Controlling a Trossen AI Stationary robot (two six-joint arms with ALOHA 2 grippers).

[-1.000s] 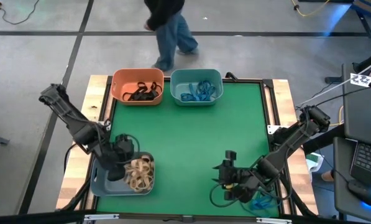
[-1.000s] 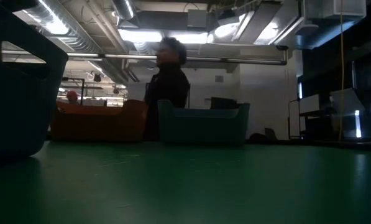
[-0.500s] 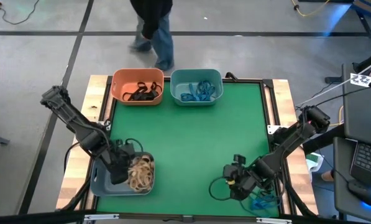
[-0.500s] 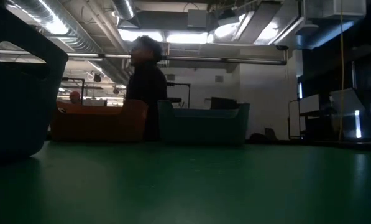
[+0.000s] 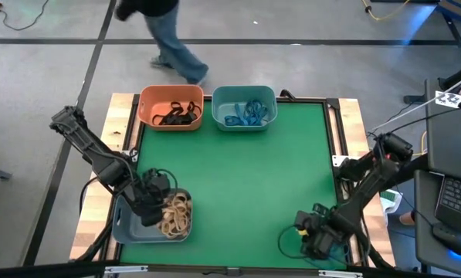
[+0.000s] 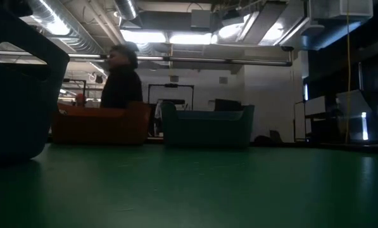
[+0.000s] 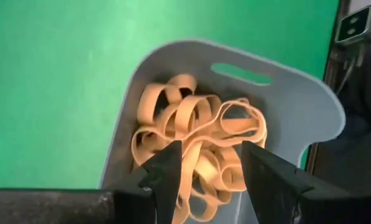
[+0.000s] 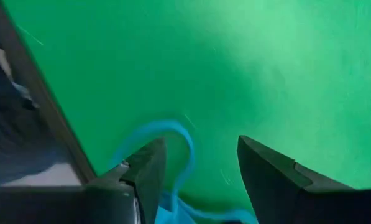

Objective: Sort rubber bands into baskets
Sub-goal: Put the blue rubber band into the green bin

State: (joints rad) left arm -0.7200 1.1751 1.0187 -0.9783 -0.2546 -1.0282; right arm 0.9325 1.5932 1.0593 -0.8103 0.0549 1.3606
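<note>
Three baskets stand on the green mat. The orange one (image 5: 171,108) holds black rubber bands and the teal one (image 5: 244,106) holds blue ones; both are at the far edge. The grey-blue one (image 5: 130,224), at the near left, holds a pile of tan bands (image 7: 197,134). My left gripper (image 7: 207,171) hangs open just above that pile; whether it touches it, I cannot tell. My right gripper (image 8: 201,155) is open at the near right corner, pointing down. Between its fingers, a blue band (image 8: 184,140) lies on the mat.
The mat's raised dark border (image 8: 23,118) runs close beside my right gripper. A black cable loop (image 5: 288,241) hangs from that arm. A person (image 5: 164,31) walks past beyond the far edge. The mat's middle (image 5: 245,177) is bare.
My right gripper has gone toward the table's near right corner and down, rolling its wrist, and now covers the blue bands lying there. Beyond the far edge, the person has walked toward the left.
</note>
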